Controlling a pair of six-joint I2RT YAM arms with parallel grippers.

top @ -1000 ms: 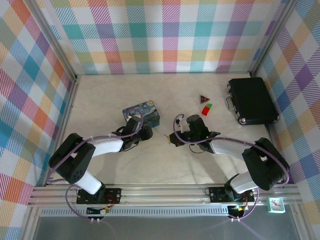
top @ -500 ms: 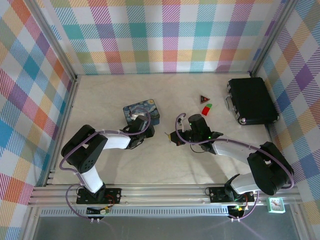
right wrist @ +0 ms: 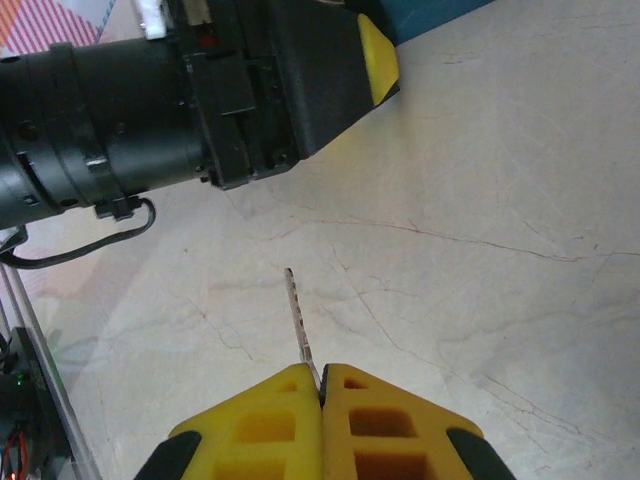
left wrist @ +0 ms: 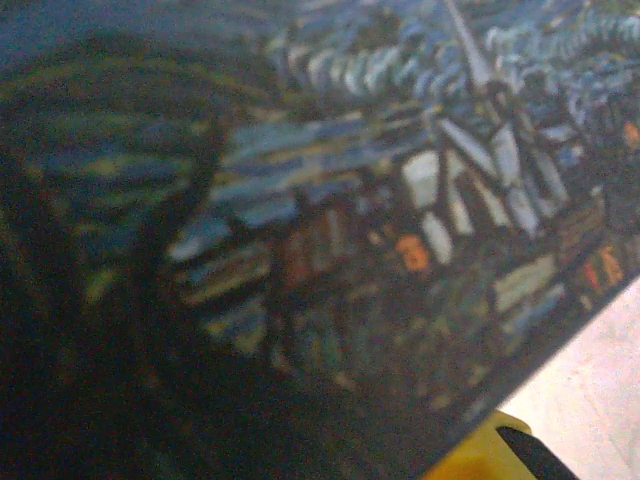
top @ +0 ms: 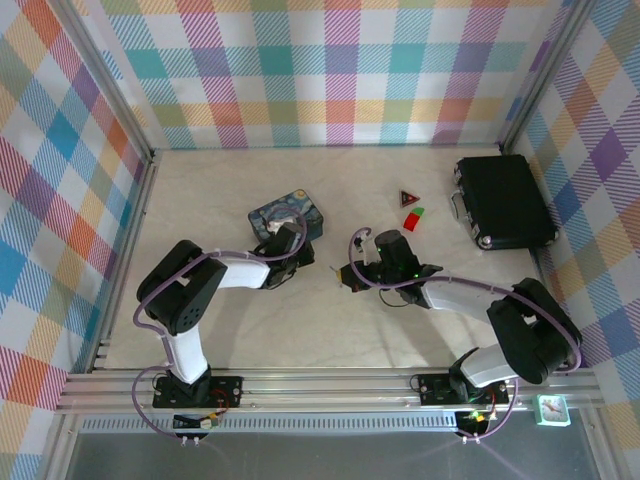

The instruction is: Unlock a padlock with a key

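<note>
Silver key [right wrist: 300, 325] pokes forward, pinched by the right pincer [right wrist: 321, 372].

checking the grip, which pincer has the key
The right pincer, shut on the key jutting from its tips; the left pincer is at the starry-night tin.

Bright, even light overhead — the tin [left wrist: 400, 200] close-up dim and blurred, the key [right wrist: 299, 325] sharp.
</note>
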